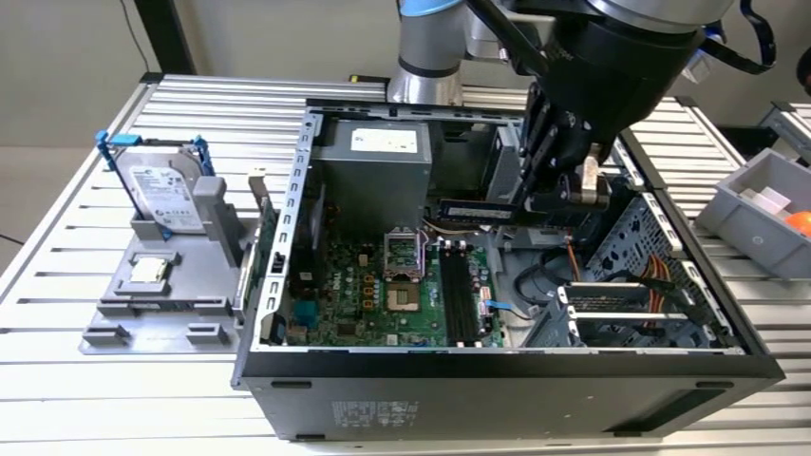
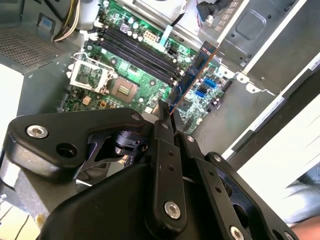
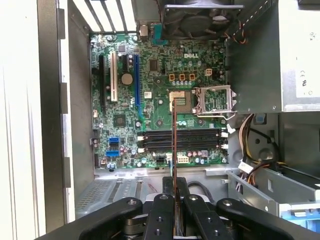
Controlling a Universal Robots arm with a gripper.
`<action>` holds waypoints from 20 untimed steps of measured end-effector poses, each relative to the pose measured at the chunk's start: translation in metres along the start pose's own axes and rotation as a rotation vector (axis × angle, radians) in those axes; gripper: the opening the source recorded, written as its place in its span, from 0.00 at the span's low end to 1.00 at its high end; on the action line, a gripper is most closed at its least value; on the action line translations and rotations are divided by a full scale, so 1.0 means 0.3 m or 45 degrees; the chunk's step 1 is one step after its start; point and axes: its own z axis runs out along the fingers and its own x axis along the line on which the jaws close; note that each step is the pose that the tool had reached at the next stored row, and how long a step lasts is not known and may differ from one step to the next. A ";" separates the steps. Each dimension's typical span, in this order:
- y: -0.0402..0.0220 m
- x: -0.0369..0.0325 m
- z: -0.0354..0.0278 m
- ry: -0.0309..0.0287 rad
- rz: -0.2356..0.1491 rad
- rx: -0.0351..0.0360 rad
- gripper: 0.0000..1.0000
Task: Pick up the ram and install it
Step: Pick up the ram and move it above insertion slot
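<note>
The ram (image 1: 476, 211) is a long, thin, dark stick held level above the open computer case, over the motherboard (image 1: 380, 294). My gripper (image 1: 538, 207) is shut on it near its middle. In the second wrist view the ram (image 2: 192, 80) sticks out from my gripper (image 2: 167, 117) over the black memory slots (image 2: 135, 50). In the first wrist view the ram (image 3: 174, 135) shows edge-on, running out from my gripper (image 3: 174, 182) across the memory slots (image 3: 200, 140), and is clear of them.
The case wall (image 1: 507, 380) surrounds the board, with a power supply (image 1: 367, 166) at the back and a drive cage (image 1: 633, 304) on the exterior view's right. A grey fixture (image 1: 152, 285) holds a hard drive (image 1: 165, 195). A grey bin (image 1: 761, 209) stands far right.
</note>
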 end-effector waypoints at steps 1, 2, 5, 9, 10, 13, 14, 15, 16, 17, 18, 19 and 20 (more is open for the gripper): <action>0.000 -0.003 0.000 0.0001 0.000 0.0000 0.00; 0.000 -0.006 0.000 0.0002 0.000 -0.0001 0.00; 0.001 -0.012 0.000 0.0002 0.000 0.0000 0.00; 0.001 -0.023 0.001 0.0001 0.000 -0.0001 0.00; 0.002 -0.028 0.001 0.0002 0.000 -0.0001 0.00; 0.003 -0.048 0.003 0.0002 0.000 0.0000 0.00; 0.003 -0.056 0.003 0.0001 0.000 0.0000 0.00; 0.004 -0.064 0.003 0.0002 0.000 0.0000 0.00; 0.004 -0.073 0.004 0.0002 0.000 0.0000 0.00; 0.005 -0.079 0.004 0.0002 0.000 0.0000 0.00; 0.005 -0.085 0.005 0.0001 0.000 0.0000 0.00; 0.005 -0.091 0.005 0.0002 0.000 0.0000 0.00; 0.006 -0.096 0.005 0.0002 0.000 0.0000 0.00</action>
